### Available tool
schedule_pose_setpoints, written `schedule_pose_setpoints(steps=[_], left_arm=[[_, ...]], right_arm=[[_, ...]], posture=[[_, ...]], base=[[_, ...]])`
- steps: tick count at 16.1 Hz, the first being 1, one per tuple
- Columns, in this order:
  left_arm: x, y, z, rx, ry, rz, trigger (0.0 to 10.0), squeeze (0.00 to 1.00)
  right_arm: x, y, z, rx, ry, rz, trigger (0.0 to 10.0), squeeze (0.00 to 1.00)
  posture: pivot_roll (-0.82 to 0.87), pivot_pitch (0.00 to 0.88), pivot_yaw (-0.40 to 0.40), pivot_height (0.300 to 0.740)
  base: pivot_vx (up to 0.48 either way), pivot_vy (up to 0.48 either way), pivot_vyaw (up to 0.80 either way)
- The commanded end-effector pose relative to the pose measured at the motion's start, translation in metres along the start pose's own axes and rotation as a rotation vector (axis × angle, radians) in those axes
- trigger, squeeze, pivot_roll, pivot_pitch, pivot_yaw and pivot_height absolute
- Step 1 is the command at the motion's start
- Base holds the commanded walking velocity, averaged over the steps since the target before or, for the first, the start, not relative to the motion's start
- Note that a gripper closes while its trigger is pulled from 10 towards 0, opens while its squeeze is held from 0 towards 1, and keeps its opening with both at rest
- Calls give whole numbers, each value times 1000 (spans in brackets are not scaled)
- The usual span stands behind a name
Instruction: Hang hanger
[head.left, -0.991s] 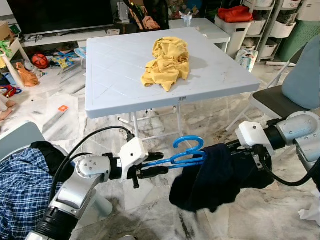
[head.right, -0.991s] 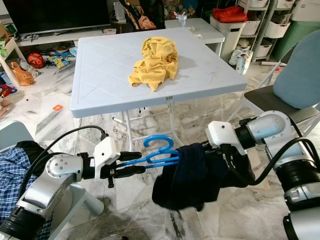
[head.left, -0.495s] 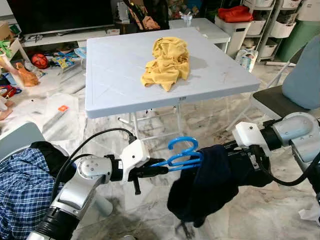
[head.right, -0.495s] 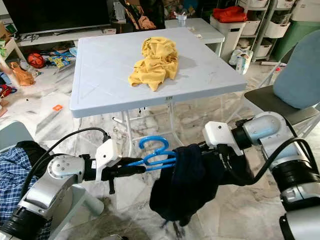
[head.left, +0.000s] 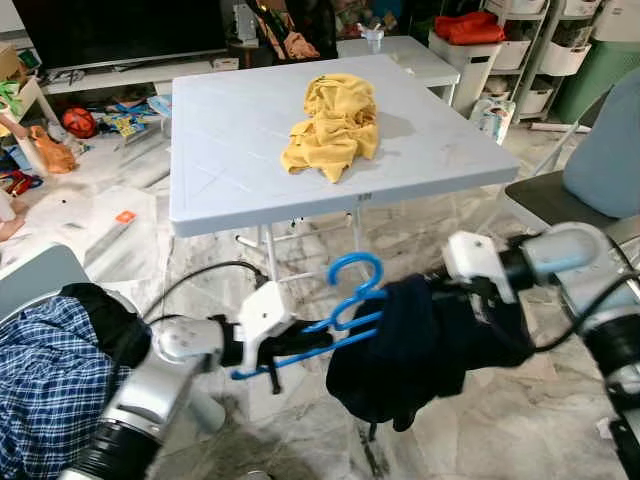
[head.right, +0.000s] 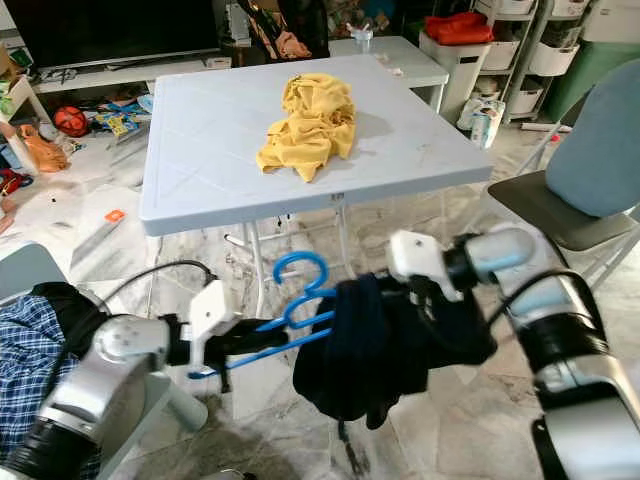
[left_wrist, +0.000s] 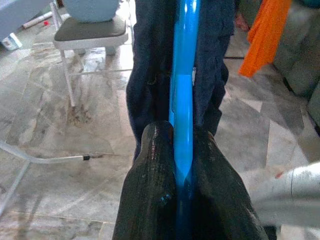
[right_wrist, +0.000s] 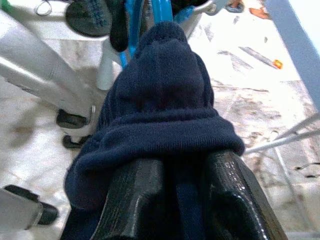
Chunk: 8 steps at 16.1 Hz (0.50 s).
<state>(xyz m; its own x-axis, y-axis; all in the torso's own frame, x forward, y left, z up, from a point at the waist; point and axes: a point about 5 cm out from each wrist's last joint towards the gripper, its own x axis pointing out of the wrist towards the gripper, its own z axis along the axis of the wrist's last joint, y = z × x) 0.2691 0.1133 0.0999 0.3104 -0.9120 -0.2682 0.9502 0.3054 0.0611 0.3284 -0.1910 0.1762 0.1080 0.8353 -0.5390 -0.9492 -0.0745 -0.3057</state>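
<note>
Blue plastic hanger (head.left: 340, 315): held tilted in mid-air below the near edge of the white folding table (head.left: 230, 150), hook upward. Left gripper (left_wrist: 176, 185) clamped on one arm of the hanger, fingers (left_wrist: 150, 200) pressed to either side of the blue bar. The hanger now tilts lower at the left end than half a second ago, and its hook stands higher and nearer the table edge.

Dark navy garment (head.left: 410, 340): draped over the hanger's other end, bulk hanging toward the marble floor (head.left: 480, 420). Right gripper (right_wrist: 175, 200) pinched on a thick fold of it. The garment has moved left together with the hanger, the right arm having moved inward. Judgement: dressing of the hanger is in progress; hanging it up is not yet begun, and no rail is visible.

Yellow garment (head.left: 335, 125): crumpled on the table top, untouched.

Containers: shelving bins (head.left: 520, 50) at far right, contents unclear; a red cloth (head.left: 470, 25) lies atop a white unit. Plaid cloth (head.left: 45, 390) heaped at near left on a seat.
</note>
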Motion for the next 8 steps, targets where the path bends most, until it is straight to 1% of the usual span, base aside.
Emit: schedule_pose_setpoints(steps=[1, 2, 3, 4, 6, 8], left_arm=[[0, 3, 5, 8, -37, 33, 0, 0], [-2, 9, 3, -6, -57, 114, 0, 0], [-3, 12, 1, -27, -69, 168, 0, 0], [-3, 12, 0, -35, -73, 171, 0, 0], [-5, 12, -6, -104, -102, 245, 0, 0], [-5, 13, -8, -141, -125, 289, 0, 0]], right_arm=[[-2, -11, 9, -45, -8, -63, 10000, 1000], [-1, -20, 8, -99, 60, -167, 10000, 1000], [-1, -26, 8, -120, 81, -236, 10000, 1000], [0, -27, 9, -119, 81, -245, 10000, 1000], [2, -29, 11, -133, 70, -255, 10000, 1000], [2, -31, 9, -145, 95, -275, 10000, 1000]], posture=[[-98, 0, 2, 740], [-100, 0, 3, 740], [-100, 0, 3, 740], [-100, 0, 3, 740], [-95, 0, -3, 740], [-95, 0, -3, 740]], base=[[0, 0, 0], [0, 0, 0], [0, 0, 0], [0, 0, 0], [0, 0, 0], [0, 0, 0]])
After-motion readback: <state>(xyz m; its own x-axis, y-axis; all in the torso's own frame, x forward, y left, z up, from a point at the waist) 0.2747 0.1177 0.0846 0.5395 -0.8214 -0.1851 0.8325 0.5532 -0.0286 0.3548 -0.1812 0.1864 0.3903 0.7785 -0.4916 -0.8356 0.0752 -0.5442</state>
